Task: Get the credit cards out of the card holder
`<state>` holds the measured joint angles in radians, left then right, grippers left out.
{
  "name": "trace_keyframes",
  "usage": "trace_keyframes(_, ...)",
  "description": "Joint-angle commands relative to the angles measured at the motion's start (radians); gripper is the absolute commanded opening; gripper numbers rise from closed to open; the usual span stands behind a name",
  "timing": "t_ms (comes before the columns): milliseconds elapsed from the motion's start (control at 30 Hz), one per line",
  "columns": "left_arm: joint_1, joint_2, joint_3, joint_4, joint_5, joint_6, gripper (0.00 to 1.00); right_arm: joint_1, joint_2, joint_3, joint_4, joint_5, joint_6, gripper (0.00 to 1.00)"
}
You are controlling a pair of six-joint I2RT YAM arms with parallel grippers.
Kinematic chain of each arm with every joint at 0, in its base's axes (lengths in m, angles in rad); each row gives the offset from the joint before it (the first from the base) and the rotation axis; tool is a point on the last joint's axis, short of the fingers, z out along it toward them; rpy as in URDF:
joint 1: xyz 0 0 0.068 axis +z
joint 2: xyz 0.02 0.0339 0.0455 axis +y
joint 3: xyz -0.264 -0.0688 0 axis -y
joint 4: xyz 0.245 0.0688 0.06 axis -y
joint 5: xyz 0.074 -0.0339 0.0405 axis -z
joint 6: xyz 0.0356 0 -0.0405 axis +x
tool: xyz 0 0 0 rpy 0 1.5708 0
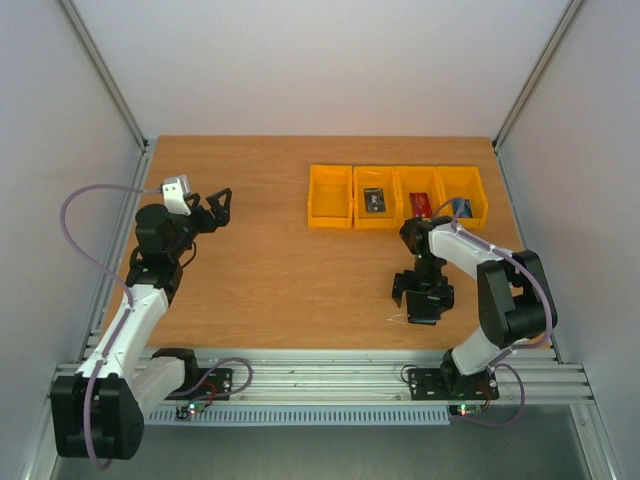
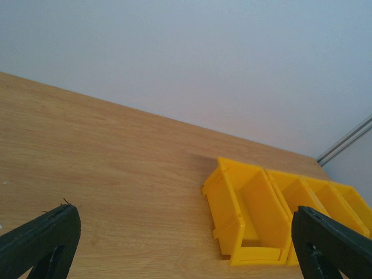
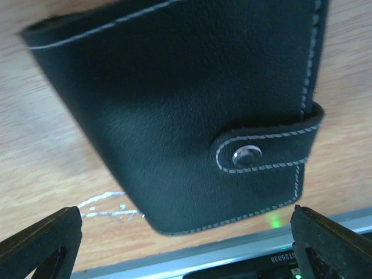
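— At four o'clock on the wooden worktop (image 1: 280, 280), your right gripper (image 3: 186, 241) hangs wide open over the black stitched leather card holder (image 3: 186, 104); its tab (image 3: 261, 151) looks snapped shut.
— Opening step, then. Pin it and unsnap the tab; your left gripper (image 1: 222, 210) hangs open at ten o'clock.
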<state>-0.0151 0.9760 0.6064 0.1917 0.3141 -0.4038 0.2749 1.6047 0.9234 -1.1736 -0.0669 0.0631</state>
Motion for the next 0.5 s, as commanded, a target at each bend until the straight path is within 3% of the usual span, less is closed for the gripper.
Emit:
trace_keyframes(0,0.001,-0.026,-0.019,0.013,-0.009,0.012,0.99,-0.033,0.019,-0.035,0.067,-0.027,0.044,0.98)
trace_keyframes(300,0.001,-0.019,-0.019,0.026,0.002,0.014,0.99,-0.043,0.101,-0.034,0.150,-0.118,0.014,0.99)
trace_keyframes(467,0.002,-0.017,-0.022,0.029,0.001,0.015,0.99,-0.041,0.127,0.004,0.130,-0.116,-0.019,0.92)
